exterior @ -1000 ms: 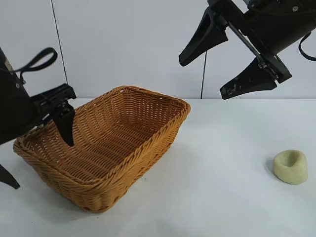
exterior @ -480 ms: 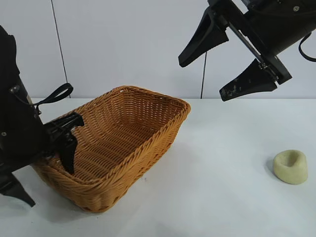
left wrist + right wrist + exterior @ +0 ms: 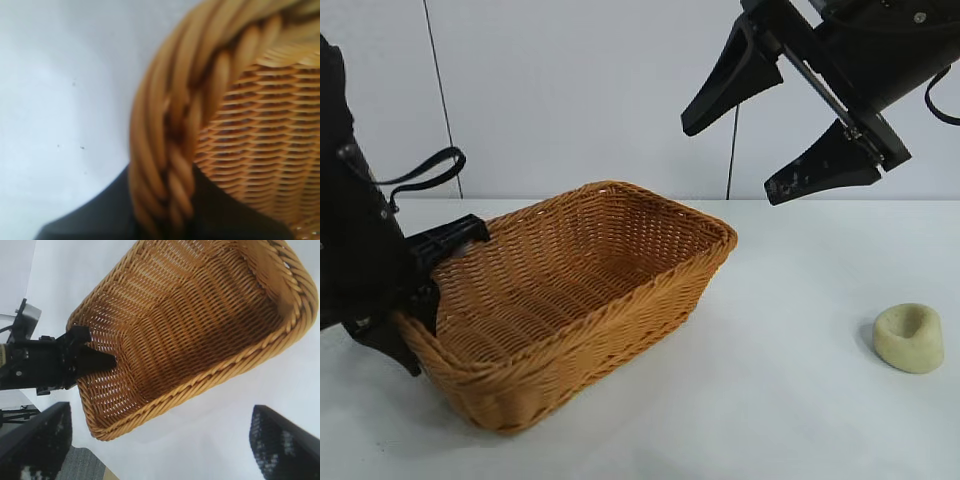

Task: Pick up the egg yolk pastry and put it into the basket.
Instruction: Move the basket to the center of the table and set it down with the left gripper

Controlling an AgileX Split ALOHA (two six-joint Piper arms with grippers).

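The orange-brown wicker basket [image 3: 620,300] stands on the left half of the white table. My left gripper [image 3: 420,300] is shut on the basket's braided rim at its left end, one finger inside and one outside; the left wrist view shows the rim [image 3: 170,165] running between the dark jaws of the left gripper [image 3: 162,210]. The egg yolk pastry [image 3: 909,338], a pale yellow puck with a dent on top, lies alone at the far right. My right gripper [image 3: 780,130] hangs open, high above the table between basket and pastry. The right wrist view looks down into the empty basket [image 3: 200,315].
The white table [image 3: 780,400] lies bare between the basket and the pastry. A white wall stands behind. In the right wrist view the table edge and grey floor [image 3: 85,465] show past the basket's left end.
My left gripper has gone from open to shut on the basket's left rim, and the basket has shifted to the right and turned slightly. The right arm and the pastry have not moved.
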